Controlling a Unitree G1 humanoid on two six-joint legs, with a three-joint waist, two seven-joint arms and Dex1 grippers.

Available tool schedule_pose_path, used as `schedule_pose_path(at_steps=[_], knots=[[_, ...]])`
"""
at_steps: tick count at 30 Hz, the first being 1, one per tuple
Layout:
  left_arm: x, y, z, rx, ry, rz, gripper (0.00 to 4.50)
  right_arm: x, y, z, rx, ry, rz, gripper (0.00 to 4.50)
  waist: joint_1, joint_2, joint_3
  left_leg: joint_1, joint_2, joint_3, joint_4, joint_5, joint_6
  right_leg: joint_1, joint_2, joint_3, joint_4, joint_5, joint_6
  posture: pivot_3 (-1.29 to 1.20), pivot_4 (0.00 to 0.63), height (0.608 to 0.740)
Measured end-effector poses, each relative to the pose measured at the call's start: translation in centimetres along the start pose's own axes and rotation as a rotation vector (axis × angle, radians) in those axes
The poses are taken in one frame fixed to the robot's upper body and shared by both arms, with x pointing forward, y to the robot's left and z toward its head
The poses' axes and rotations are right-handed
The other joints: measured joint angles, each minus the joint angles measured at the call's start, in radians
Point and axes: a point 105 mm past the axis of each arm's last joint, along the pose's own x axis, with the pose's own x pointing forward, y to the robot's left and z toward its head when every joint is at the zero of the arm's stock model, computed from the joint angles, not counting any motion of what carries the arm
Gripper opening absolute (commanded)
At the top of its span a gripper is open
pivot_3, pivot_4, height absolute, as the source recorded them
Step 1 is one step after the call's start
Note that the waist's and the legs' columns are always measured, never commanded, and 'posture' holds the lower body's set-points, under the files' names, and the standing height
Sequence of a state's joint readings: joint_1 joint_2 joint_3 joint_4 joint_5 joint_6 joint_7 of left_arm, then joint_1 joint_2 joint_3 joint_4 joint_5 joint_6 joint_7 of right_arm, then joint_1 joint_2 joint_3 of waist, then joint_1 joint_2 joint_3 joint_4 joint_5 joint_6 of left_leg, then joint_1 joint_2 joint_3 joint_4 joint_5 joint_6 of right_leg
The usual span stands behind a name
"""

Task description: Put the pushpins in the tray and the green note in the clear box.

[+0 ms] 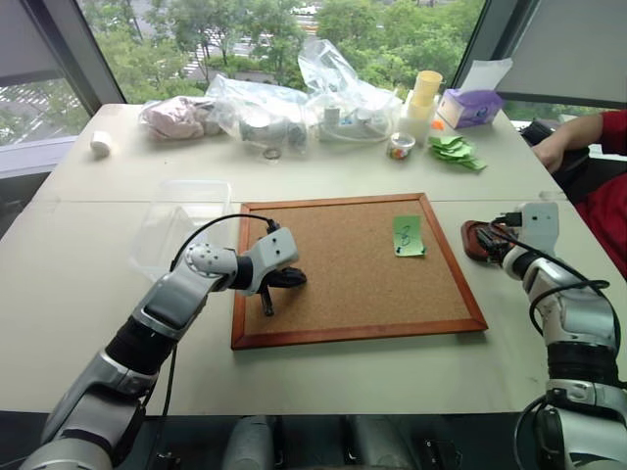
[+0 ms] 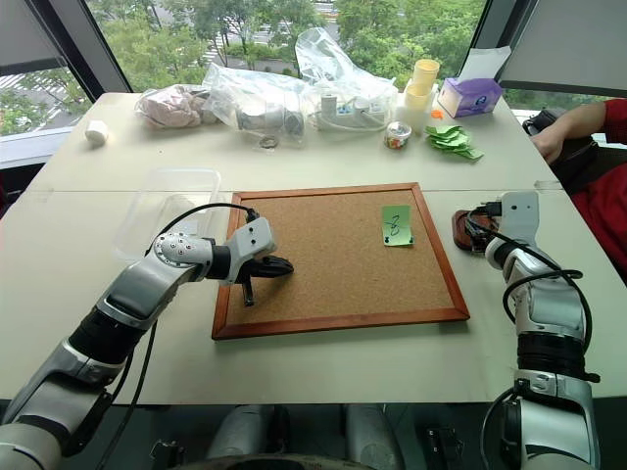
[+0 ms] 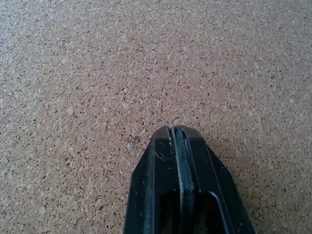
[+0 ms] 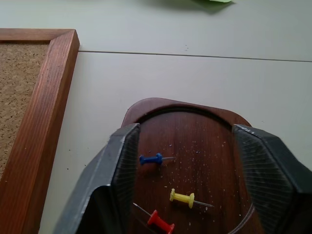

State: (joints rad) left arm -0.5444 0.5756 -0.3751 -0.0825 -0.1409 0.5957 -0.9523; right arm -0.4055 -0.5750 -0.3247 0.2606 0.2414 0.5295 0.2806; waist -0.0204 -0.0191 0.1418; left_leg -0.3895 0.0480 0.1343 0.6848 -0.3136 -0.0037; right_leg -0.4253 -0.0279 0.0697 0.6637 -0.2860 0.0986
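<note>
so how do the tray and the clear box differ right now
The tray is dark reddish-brown wood; the clear box is see-through plastic. The tray sits to the right of the cork board, under the right gripper with its jaws open; the clear box sits off the board's left side. The tray holds three pushpins; nothing shows in the box. Both are shallow and rest on the table.

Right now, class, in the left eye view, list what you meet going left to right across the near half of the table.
clear box → left gripper with its fingers shut → green note on the cork board → tray → right gripper
</note>
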Motion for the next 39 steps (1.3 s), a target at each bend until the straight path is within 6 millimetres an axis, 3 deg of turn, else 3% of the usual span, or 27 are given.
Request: schedule_pose_path(at_steps=[9,12,16,19,21,28,31,37,38,39], knots=[[0.0,0.0,0.0,0.000,-0.001,0.000,0.00,-0.1,-0.5,0.3,0.169,-0.004,-0.003,4.38,0.000,0.000,0.000,0.000,0.000,0.000,0.000,0.000,0.000,0.000,0.000,0.000,0.000,0.000,0.000,0.00,0.150,0.738],[0.1,0.0,0.0,0.000,-0.002,0.000,0.00,-0.4,0.1,1.0,0.153,-0.032,0.042,4.38,0.000,0.000,0.000,0.000,0.000,0.000,0.000,0.000,0.000,0.000,0.000,0.000,0.000,0.000,0.000,0.00,0.150,0.738],[-0.1,0.1,0.0,0.005,0.000,0.003,0.00,-2.4,4.9,1.0,-0.078,-0.047,0.294,4.38,0.000,0.000,0.000,-0.001,0.000,-0.001,0.000,0.000,0.001,0.000,0.001,0.000,0.000,0.000,0.000,0.00,0.150,0.738],[-0.1,0.1,0.0,0.009,-0.001,0.003,0.00,-3.7,8.8,0.4,-0.109,-0.043,0.472,4.38,0.000,0.000,0.000,-0.001,0.000,-0.001,0.000,-0.001,0.002,0.000,0.001,0.000,0.000,0.000,0.000,0.00,0.150,0.738],[-0.1,0.1,0.0,0.011,-0.003,0.001,0.00,-4.0,9.8,0.4,-0.109,-0.049,0.506,4.38,0.002,0.000,0.000,-0.001,0.000,-0.001,0.000,-0.001,0.003,0.000,0.001,0.000,0.000,0.000,0.000,0.00,0.150,0.738],[-0.1,0.1,0.0,0.012,-0.003,0.002,0.00,-3.8,10.4,0.1,-0.078,-0.048,0.506,4.38,0.004,0.000,0.000,-0.001,0.000,-0.001,0.000,-0.001,0.002,0.000,0.001,0.000,0.000,0.000,0.000,0.00,0.150,0.738],[-0.1,0.1,0.0,0.012,-0.003,0.002,0.00,-3.6,10.4,-0.5,-0.060,-0.032,0.505,3.55,0.003,0.000,0.000,-0.001,0.000,-0.001,0.000,-0.001,0.002,0.000,0.001,0.000,0.000,0.000,0.000,0.00,0.150,0.738],[-0.1,0.1,0.0,0.011,-0.002,0.004,0.00,-3.4,10.2,-1.1,-0.057,-0.017,0.500,0.57,0.003,0.000,0.000,-0.001,0.000,-0.001,0.000,-0.001,0.002,0.000,0.001,0.000,0.000,0.000,0.000,0.00,0.150,0.738],[-0.1,0.1,0.0,0.011,-0.002,0.004,0.00,-3.3,10.2,-1.3,-0.054,-0.014,0.499,0.14,0.003,0.000,0.000,-0.001,0.000,-0.001,0.000,-0.001,0.002,0.000,0.001,0.000,0.000,0.000,0.000,0.00,0.150,0.738],[-0.1,0.1,0.0,0.011,-0.002,0.004,0.00,-3.3,10.2,-1.3,-0.053,-0.016,0.497,0.04,0.003,0.000,0.000,-0.001,0.000,-0.001,0.000,-0.001,0.002,0.000,0.001,0.000,0.000,0.000,0.000,0.00,0.150,0.738]])
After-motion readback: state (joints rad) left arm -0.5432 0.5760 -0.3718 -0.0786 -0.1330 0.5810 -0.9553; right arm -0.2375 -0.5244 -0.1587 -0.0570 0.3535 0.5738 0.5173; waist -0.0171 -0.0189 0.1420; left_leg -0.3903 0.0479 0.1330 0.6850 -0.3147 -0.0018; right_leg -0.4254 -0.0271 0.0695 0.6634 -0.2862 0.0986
